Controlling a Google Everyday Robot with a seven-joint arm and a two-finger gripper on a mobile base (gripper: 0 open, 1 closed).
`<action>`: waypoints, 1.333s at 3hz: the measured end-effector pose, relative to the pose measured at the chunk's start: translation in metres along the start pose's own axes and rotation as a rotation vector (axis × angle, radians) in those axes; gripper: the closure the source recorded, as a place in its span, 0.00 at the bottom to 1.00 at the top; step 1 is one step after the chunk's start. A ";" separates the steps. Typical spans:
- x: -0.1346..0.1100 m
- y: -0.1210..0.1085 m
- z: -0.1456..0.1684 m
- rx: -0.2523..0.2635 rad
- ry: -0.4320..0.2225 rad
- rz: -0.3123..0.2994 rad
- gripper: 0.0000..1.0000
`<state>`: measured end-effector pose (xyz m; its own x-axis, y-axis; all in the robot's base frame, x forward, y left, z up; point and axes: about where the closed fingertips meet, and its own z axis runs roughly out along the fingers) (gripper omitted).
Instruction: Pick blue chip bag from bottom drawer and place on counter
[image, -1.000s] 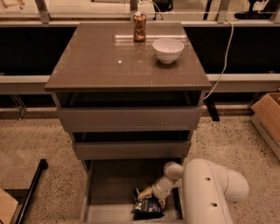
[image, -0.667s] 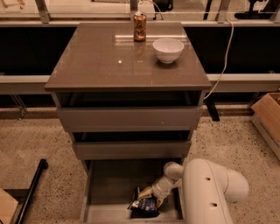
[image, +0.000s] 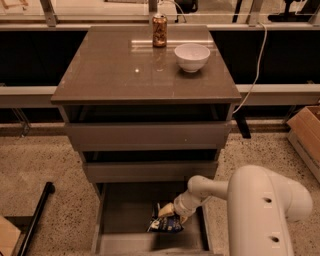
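- Three drawers in the cabinet (image: 150, 136), with the bottom drawer (image: 125, 212) pulled open.
- Inside it, toward the right: the blue chip bag (image: 165, 224).
- At the bag's top edge, the gripper (image: 167, 211), down in that drawer; pinching it.
- On the surface (image: 110, 70) above: a brown can (image: 159, 30) and a white bowl (image: 192, 56), near each other at the back.

Smooth white arm (image: 250, 192), rounded and glossy
Behind the pale tan gripper (image: 166, 210), down in the bottom drawer (image: 127, 210), a ribbed white collar (image: 184, 204); farther back, two small dark holes.
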<state>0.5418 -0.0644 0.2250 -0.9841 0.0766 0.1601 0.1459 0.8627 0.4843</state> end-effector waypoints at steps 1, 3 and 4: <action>0.023 0.037 -0.087 -0.009 -0.079 -0.116 1.00; 0.077 0.079 -0.237 -0.023 -0.158 -0.263 1.00; 0.090 0.111 -0.327 0.019 -0.267 -0.377 1.00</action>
<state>0.5021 -0.1249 0.5743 -0.9600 -0.1202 -0.2529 -0.2267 0.8640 0.4496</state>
